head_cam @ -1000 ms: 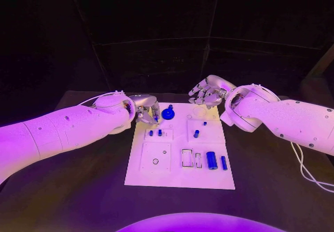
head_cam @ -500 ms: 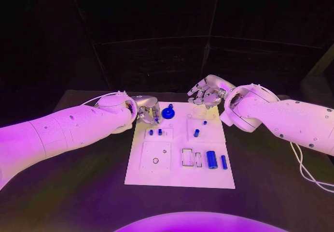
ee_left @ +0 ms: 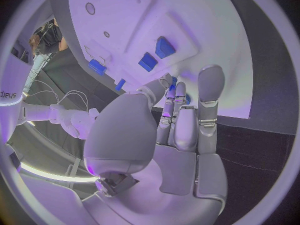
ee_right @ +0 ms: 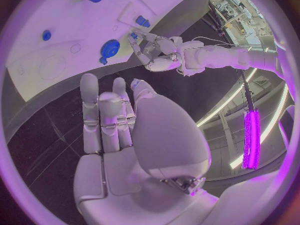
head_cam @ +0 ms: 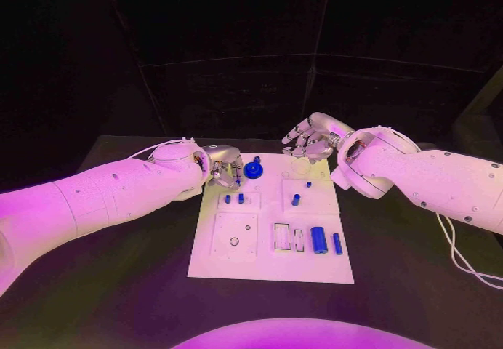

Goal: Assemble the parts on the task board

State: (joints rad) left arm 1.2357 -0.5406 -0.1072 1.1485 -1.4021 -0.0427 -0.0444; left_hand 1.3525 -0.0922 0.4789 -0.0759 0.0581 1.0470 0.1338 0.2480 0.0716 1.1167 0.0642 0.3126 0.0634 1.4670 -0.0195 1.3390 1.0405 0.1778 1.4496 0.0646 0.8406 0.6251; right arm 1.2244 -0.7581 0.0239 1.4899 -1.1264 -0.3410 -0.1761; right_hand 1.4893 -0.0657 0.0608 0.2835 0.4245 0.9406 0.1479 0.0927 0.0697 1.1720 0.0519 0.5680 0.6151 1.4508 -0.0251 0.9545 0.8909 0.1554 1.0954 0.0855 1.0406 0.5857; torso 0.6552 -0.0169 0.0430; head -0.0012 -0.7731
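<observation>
Your task board [head_cam: 270,270] lies flat in the middle of the black desk [head_cam: 126,291], its long side running away from the robot. On the near right part of it you see a thick blue cylinder [head_cam: 318,241] lying beside a thinner blue rod [head_cam: 337,244], with a white rectangular frame [head_cam: 282,237] just to their left. Further up, small blue pegs [head_cam: 240,198] stand in the board, and a blue round knob [head_cam: 253,171] sits near the far edge.

Your left robot hand [head_cam: 224,166] hovers at the board's far left corner, just beside the knob; its fingers [ee_left: 210,92] are curled downward and nearly closed. Your right robot hand [head_cam: 310,142] hangs above the board's far right corner, well off the parts, fingers [ee_right: 89,105] extended side by side, nothing in its grasp.
</observation>
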